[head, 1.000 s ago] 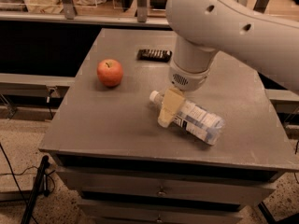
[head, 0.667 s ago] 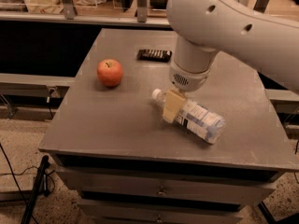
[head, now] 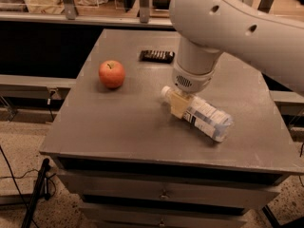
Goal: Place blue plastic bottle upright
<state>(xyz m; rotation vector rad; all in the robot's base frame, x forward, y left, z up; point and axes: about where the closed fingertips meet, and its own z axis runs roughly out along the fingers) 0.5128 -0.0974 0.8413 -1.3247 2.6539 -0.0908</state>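
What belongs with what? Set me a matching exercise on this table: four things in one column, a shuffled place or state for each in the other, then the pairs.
1. apple
2. blue plastic bottle
3. flat black object
4. gripper

A. lying on its side, cap towards the apple
B. near the far edge of the table
C. down at the bottle's neck end
D. red, stem dimple up, standing apart

Pairs: 1-D, 2-A, 3-B, 4-C

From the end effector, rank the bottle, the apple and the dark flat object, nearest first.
1. The blue plastic bottle, lying directly under the end effector.
2. The apple, picture-left.
3. The dark flat object, toward the back edge.
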